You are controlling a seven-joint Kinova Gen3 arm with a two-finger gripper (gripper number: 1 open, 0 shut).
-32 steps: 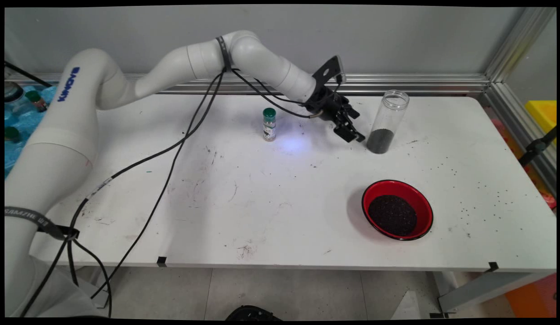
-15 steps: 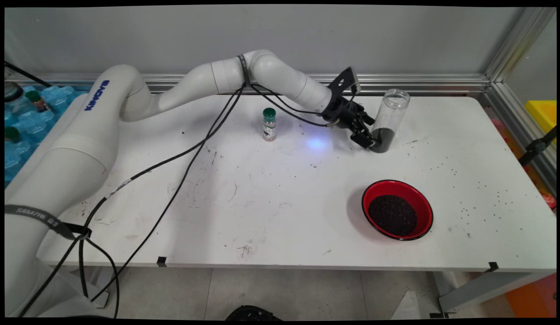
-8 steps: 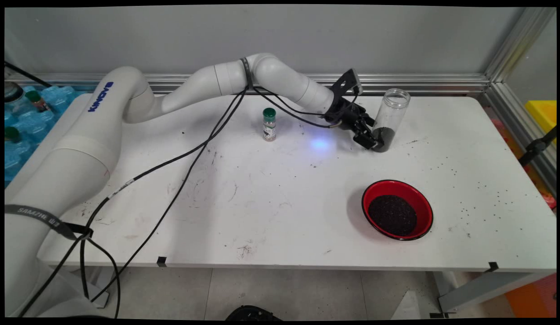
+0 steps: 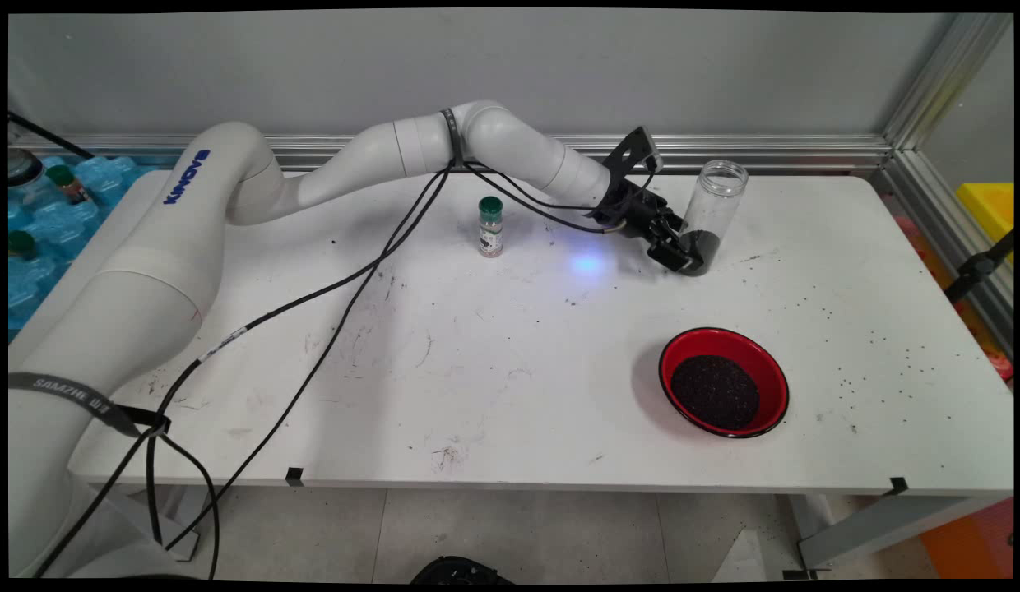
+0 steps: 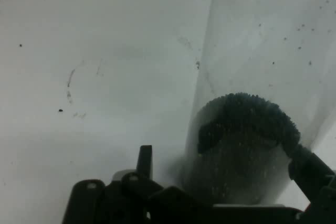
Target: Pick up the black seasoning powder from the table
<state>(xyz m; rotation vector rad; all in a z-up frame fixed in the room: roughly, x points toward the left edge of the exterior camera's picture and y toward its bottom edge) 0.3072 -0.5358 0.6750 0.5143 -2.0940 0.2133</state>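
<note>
A: From the main view, what do you see?

B: The gripper (image 4: 681, 252) is low on the jar (image 4: 708, 216), near the back of the desk (image 4: 493, 362). The jar leans a bit and has dark grains at the bottom. It has no lid.

A: What could go wrong?

B: The jar is tall. A push down low could tip it, and the grains could spill. The bowl (image 4: 723, 382) and the little bottle (image 4: 491, 227) stand well apart.

A: And the hand view?

B: The jar (image 5: 247, 124) sits between the fingers (image 5: 310, 174). They look spread around it. I cannot tell if they pinch it. A loose hold could let it slip.
</note>
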